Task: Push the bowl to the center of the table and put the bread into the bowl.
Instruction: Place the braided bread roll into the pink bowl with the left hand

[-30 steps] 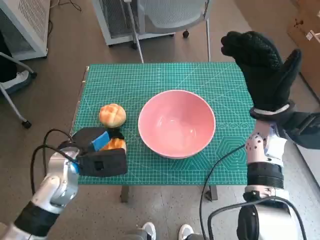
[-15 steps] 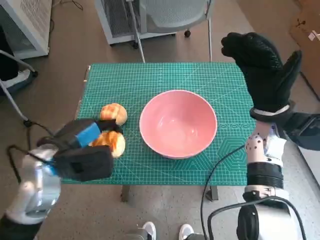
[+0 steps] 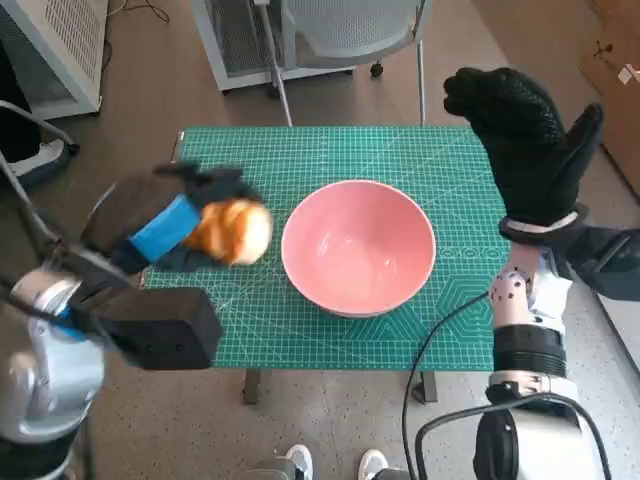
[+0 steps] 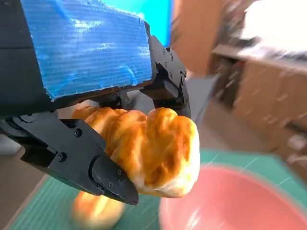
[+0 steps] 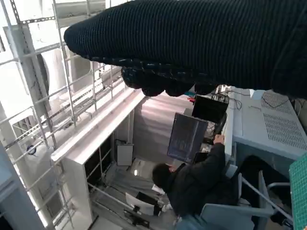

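The pink bowl [image 3: 358, 247] stands empty near the middle of the green mat [image 3: 330, 150]. My left hand [image 3: 170, 230] is raised above the mat's left part and grips a golden bread roll [image 3: 232, 232], just left of the bowl's rim. In the left wrist view the roll [image 4: 153, 148] sits between the black fingers [image 4: 76, 153] of the left hand [image 4: 86, 62], above the bowl's edge [image 4: 230, 201]. A second roll [image 4: 93, 211] lies blurred on the mat below; the head view hides it. My right hand [image 3: 525, 140], shown also as the gloved right hand [image 5: 192, 43], is held up open over the mat's right edge, holding nothing.
An office chair [image 3: 330, 30] and a white cabinet [image 3: 60, 40] stand beyond the table's far side. A black cable [image 3: 440, 330] hangs by the front right corner. Shoes [image 3: 330, 462] show at the near edge. A seated person [image 5: 196, 184] appears in the right wrist view.
My left hand has lifted the roll off the mat and carried it up and to the right, towards the bowl. The right hand and bowl have stayed put.
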Tool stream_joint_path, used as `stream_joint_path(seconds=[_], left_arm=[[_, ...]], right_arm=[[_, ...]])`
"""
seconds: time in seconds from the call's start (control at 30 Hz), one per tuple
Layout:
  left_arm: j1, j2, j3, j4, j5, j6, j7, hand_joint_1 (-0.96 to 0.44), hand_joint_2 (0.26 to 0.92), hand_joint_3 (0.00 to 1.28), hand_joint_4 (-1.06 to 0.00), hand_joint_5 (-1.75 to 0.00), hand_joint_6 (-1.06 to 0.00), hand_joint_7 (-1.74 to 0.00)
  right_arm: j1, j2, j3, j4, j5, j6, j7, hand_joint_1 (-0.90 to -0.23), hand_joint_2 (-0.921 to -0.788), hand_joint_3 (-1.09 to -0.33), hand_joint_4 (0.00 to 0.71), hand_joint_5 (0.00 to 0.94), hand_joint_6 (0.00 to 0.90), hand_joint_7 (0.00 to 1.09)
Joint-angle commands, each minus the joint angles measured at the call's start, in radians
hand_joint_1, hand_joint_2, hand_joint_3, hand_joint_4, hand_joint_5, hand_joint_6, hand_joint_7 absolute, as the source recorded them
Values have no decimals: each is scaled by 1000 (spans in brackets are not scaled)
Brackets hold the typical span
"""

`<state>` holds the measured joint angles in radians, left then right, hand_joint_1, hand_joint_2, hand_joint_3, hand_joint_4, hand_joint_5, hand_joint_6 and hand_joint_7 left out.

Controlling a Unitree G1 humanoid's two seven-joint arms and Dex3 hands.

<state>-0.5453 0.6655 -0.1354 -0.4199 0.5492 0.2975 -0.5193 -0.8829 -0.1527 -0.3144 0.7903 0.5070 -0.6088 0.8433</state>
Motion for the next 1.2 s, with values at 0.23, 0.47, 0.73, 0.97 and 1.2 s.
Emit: stream_joint_path(seconds=[0.23, 0.47, 0.73, 0.97, 1.2], left_arm=[[-199, -156, -169, 198, 53, -96, 31, 2, 908, 9, -793, -1123, -719, -994], [-281, -236, -238, 390, 69, -179, 65, 2, 919, 22, -757, -1138, -673, -1069], [-335, -302, -280, 561, 71, -228, 72, 1, 920, 35, -746, -1125, -644, -1125], [-351, -323, -297, 648, 70, -251, 58, 1, 920, 54, -720, -1135, -625, -1162], [-356, -335, -307, 707, 71, -262, 58, 2, 920, 61, -709, -1136, -619, -1180]], right_arm=[[29, 8, 3, -20, 0, 7, 2, -649, -921, -696, 353, 1, 462, 2], [47, -1, 3, -48, -3, 12, -5, -647, -921, -701, 352, 0, 462, 2], [76, -14, 1, -97, -6, 25, -23, -645, -921, -714, 350, 0, 460, 1], [101, -23, 4, -140, -15, 30, -50, -644, -921, -726, 347, 0, 455, 0], [117, -26, 12, -166, -25, 28, -75, -643, -921, -731, 347, 0, 442, 0]])
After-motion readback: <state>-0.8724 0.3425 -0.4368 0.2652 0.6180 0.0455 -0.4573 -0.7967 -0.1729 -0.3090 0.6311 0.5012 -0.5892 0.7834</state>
